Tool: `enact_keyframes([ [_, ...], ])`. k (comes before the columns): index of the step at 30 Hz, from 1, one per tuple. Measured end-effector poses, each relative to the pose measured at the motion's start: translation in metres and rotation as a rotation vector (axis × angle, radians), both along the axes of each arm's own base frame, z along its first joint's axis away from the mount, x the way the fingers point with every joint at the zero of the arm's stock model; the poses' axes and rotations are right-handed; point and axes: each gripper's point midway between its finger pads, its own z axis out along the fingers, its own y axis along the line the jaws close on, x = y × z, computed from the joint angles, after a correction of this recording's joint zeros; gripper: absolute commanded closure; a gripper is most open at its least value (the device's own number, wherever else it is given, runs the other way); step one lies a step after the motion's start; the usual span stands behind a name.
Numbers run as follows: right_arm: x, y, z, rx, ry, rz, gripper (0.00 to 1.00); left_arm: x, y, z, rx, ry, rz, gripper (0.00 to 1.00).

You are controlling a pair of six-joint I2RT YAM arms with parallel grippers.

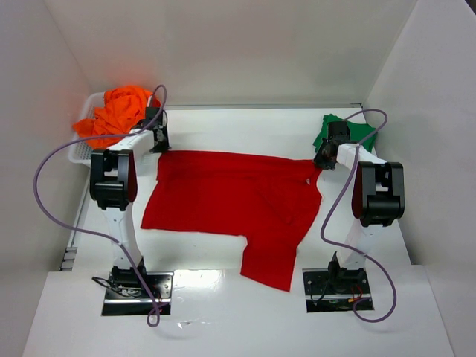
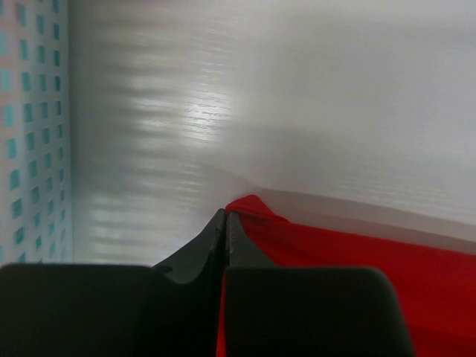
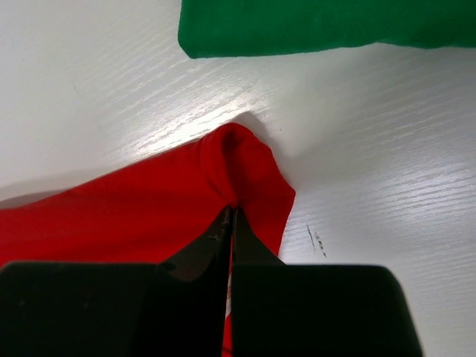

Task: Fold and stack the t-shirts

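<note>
Left fingers (image 2: 224, 227) and right fingers (image 3: 230, 223) pinch red shirt (image 1: 223, 193) corners, green shirt (image 1: 363, 134) nearby, orange shirt (image 1: 119, 110) in basket (image 1: 78, 151)

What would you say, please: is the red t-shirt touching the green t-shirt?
Apart. The right wrist view shows bare table between the red t-shirt and the green t-shirt.

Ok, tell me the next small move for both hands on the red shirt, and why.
Probably lift both hands a little, together. The left hand and right hand are each shut on a far corner of the red shirt, which lies spread out, so raising that edge would start the fold.
</note>
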Motion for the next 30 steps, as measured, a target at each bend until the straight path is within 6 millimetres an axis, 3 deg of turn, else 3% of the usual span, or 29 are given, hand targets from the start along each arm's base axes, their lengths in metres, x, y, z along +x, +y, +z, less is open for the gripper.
enact_keyframes([
  [6, 0.000, 0.000, 0.000, 0.000, 0.000, -0.015, 1.00, 0.002, 0.024, 0.014, -0.120, -0.045, 0.122, 1.00],
  [15, 0.001, -0.001, 0.001, -0.003, -0.001, -0.029, 1.00, 0.005, 0.023, 0.039, -0.173, -0.105, 0.176, 1.00],
  [20, 0.024, -0.004, 0.029, -0.015, -0.067, -0.036, 1.00, 0.005, 0.018, 0.040, -0.194, -0.102, 0.161, 0.98],
  [24, 0.058, -0.007, 0.056, -0.023, -0.142, -0.041, 1.00, 0.010, 0.017, 0.042, -0.200, -0.108, 0.154, 0.95],
  [25, 0.065, -0.008, 0.060, -0.025, -0.153, -0.042, 1.00, 0.013, 0.017, 0.042, -0.200, -0.112, 0.153, 0.91],
  [26, 0.076, -0.008, 0.061, -0.028, -0.162, -0.042, 1.00, 0.014, 0.017, 0.042, -0.200, -0.112, 0.153, 0.69],
  [27, 0.080, -0.009, 0.061, -0.030, -0.166, -0.041, 1.00, 0.016, 0.018, 0.041, -0.200, -0.112, 0.152, 0.58],
  [30, 0.089, -0.010, 0.045, -0.034, -0.137, -0.035, 0.96, 0.017, 0.018, 0.036, -0.202, -0.103, 0.152, 0.38],
])
